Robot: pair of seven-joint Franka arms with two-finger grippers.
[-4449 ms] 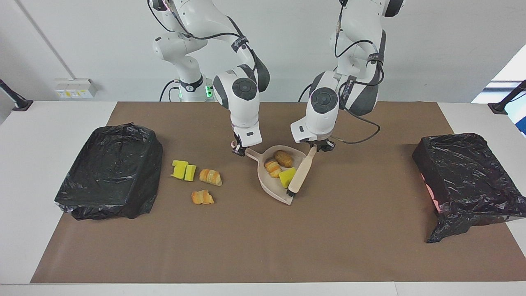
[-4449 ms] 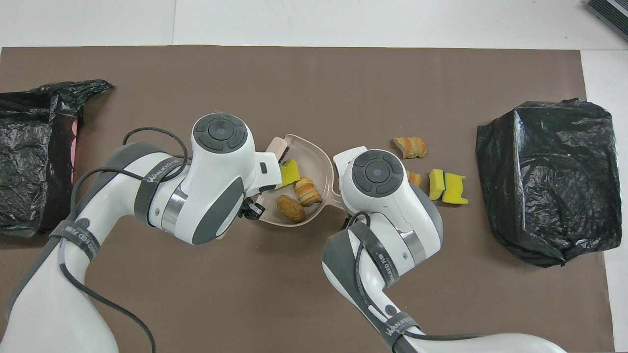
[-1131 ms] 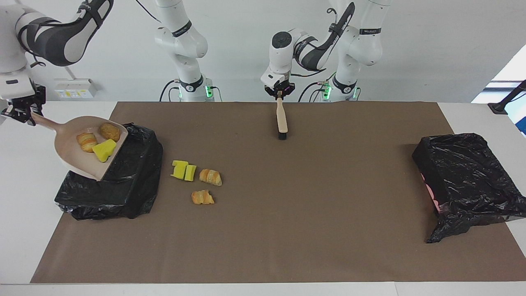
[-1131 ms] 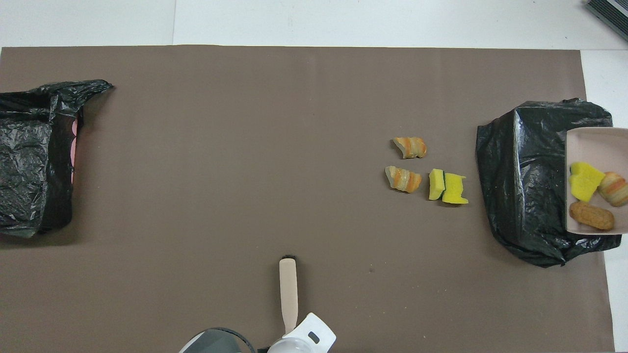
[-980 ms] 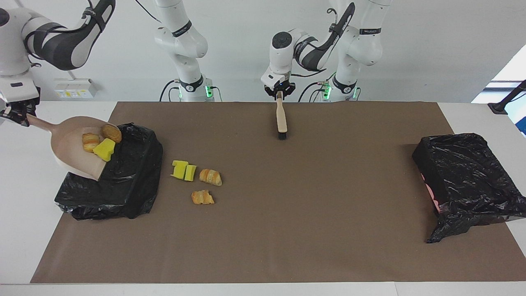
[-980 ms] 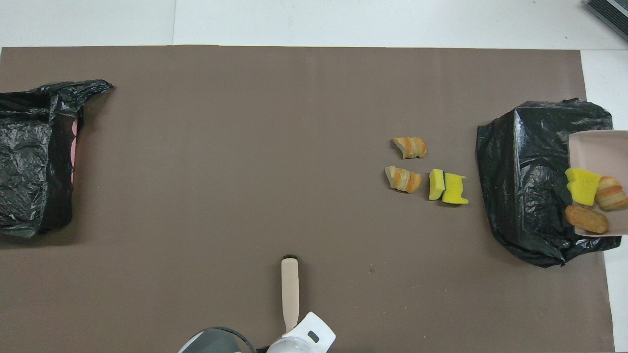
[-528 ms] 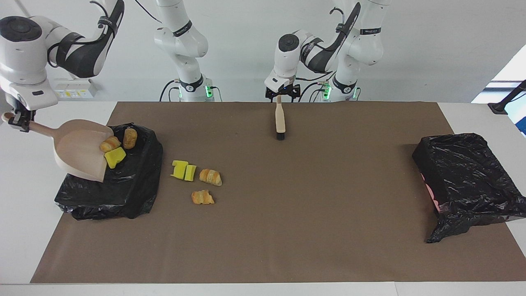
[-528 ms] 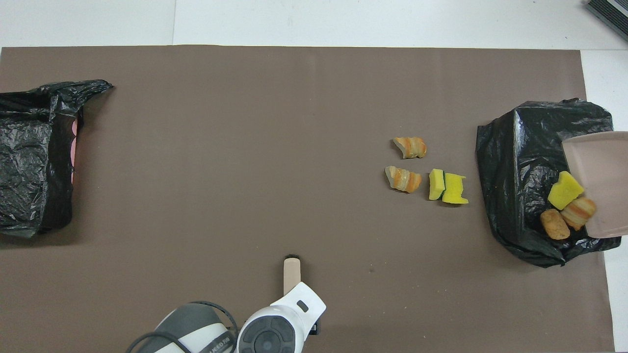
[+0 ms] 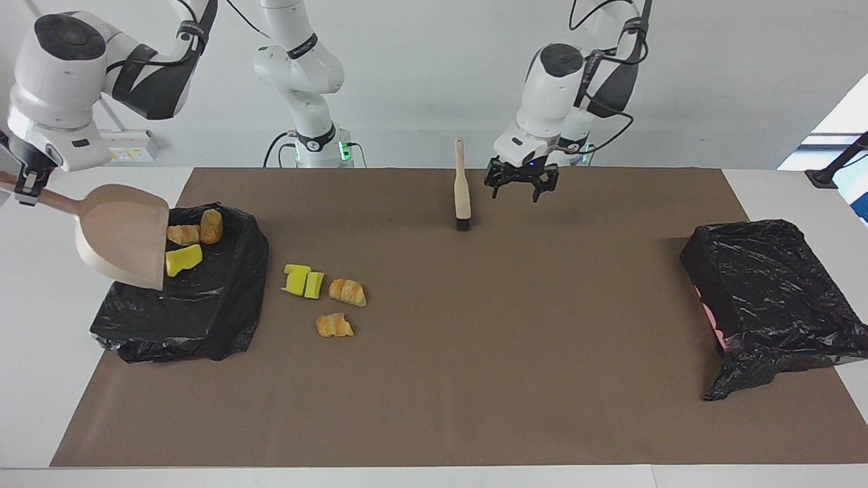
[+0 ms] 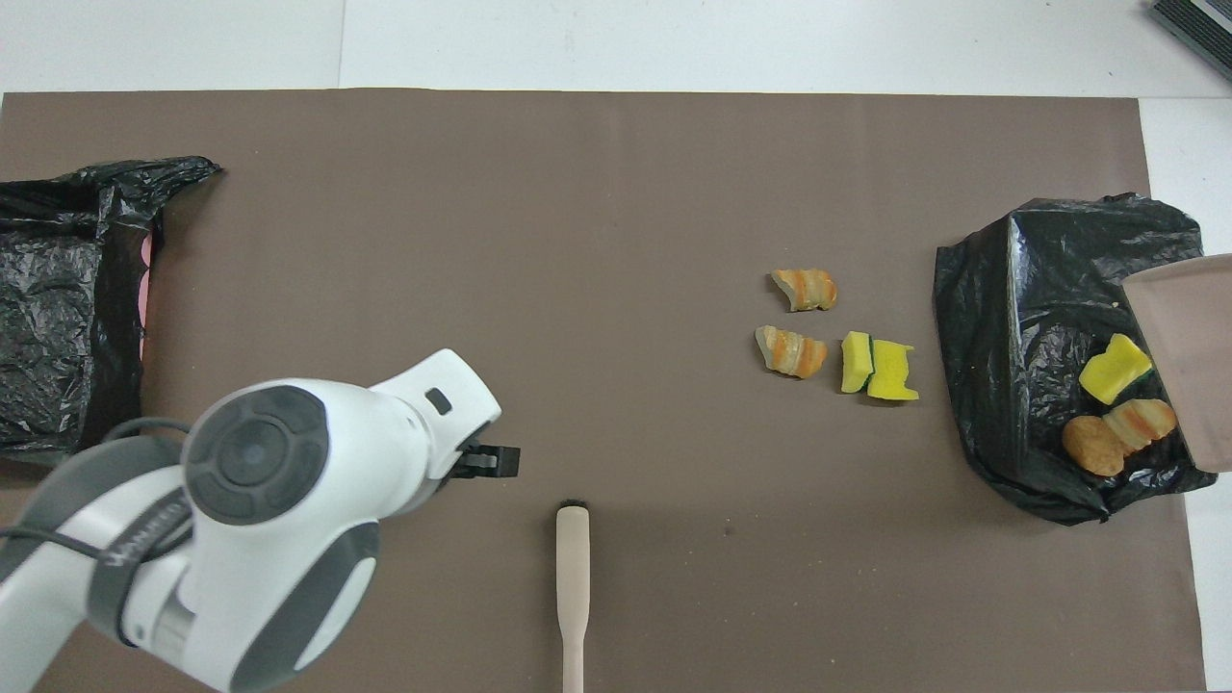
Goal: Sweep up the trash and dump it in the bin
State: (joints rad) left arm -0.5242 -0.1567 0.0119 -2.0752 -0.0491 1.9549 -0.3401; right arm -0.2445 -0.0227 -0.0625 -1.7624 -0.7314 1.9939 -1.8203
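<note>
Right hand (image 9: 20,186) clenched on tipped dustpan (image 9: 125,234) over bin (image 9: 203,298), trash (image 9: 183,259) inside, left hand (image 9: 521,181) released beside brush (image 9: 462,190).

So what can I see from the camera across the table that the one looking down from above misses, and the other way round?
Only the facing view shows the right hand gripping the dustpan's handle, and the left hand open over the mat beside the brush, which lies flat.

Both views show the dumped brown piece.

Both show the tipped dustpan over the black bin, three dumped pieces in the bin, and four pieces of trash on the mat.
</note>
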